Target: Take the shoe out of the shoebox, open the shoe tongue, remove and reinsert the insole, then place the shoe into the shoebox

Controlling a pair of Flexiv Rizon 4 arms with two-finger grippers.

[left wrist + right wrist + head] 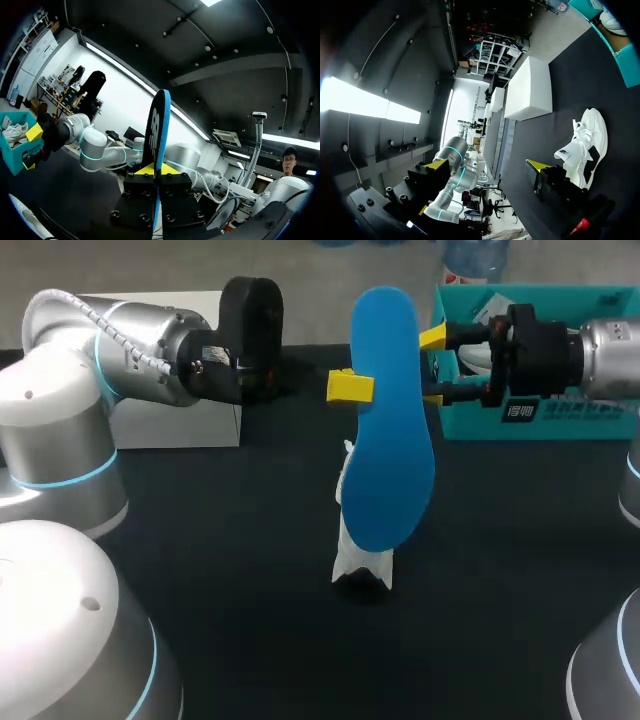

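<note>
A blue insole stands upright above the middle of the table, and my left gripper is shut on its left edge. In the left wrist view the insole shows edge-on, rising from between that gripper's closed yellow tips. The white shoe rests on the dark table below the insole, which hides most of it. My right gripper stands open just right of the insole, apart from it. In the right wrist view the white shoe lies beyond my wide-open right gripper.
The teal shoebox stands at the back right with another white shoe inside, behind my right gripper. A white box sits at the back left beside my left arm.
</note>
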